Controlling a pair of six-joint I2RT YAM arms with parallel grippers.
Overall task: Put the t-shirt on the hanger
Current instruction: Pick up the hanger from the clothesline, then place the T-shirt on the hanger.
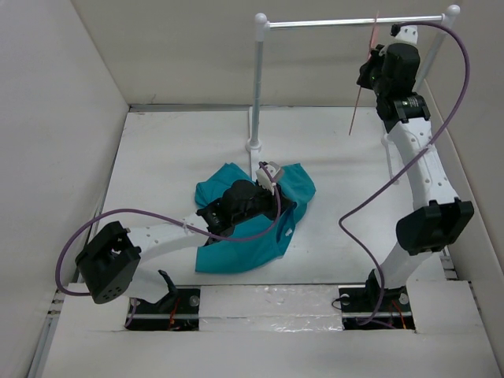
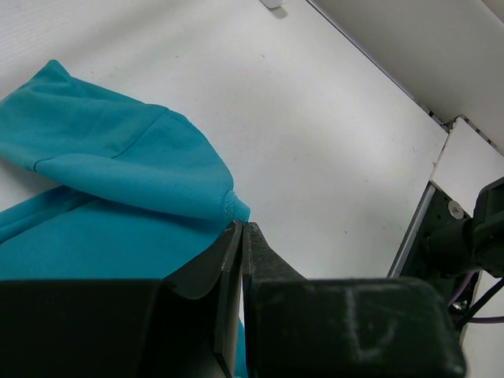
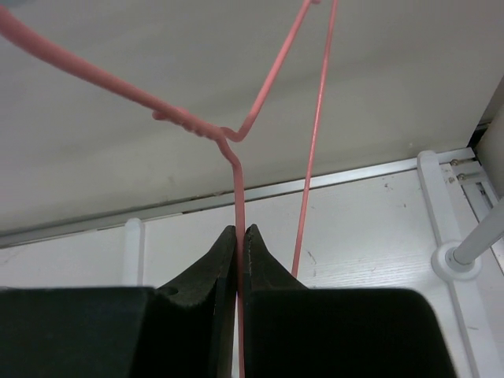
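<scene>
T-shirt (image 2: pixel 118 157) pinched by left tool (image 2: pixel 242 228); hanger (image 3: pixel 312 157) clamped in right tool (image 3: pixel 240 232).

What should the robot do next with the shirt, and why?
Probably lift the shirt a little. The left gripper is shut on its edge, but the shirt lies crumpled on the table, while the right gripper holds the hanger high up. The shirt has to come up to reach it.

Plain teal t-shirt (image 1: pixel 236 256); reddish-pink hanger (image 1: pixel 356 110); white table (image 1: pixel 331 157)
</scene>
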